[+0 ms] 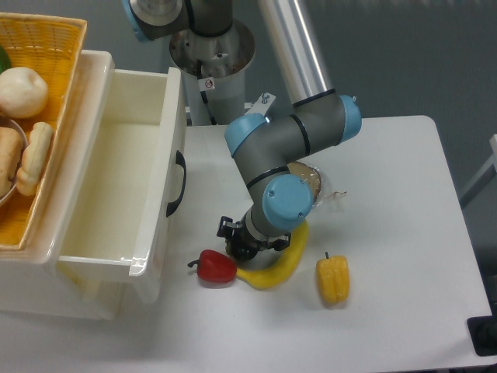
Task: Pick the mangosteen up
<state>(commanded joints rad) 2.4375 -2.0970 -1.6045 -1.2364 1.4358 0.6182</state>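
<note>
At the near middle of the white bench [388,179], we lower our hand [242,247] between the red bell pepper [215,267] and a banana [281,263]. Something dark shows at its tip, perhaps the mangosteen [242,252]; we cannot tell, nor whether the fingers are apart or closed. We judge a good grasp needs a centred squeeze, then a straight lift clear of both neighbours and the yellow bell pepper [332,280].

A white table [404,233] with a cream drawer [147,186] stands before a grey wall [435,54].
</note>
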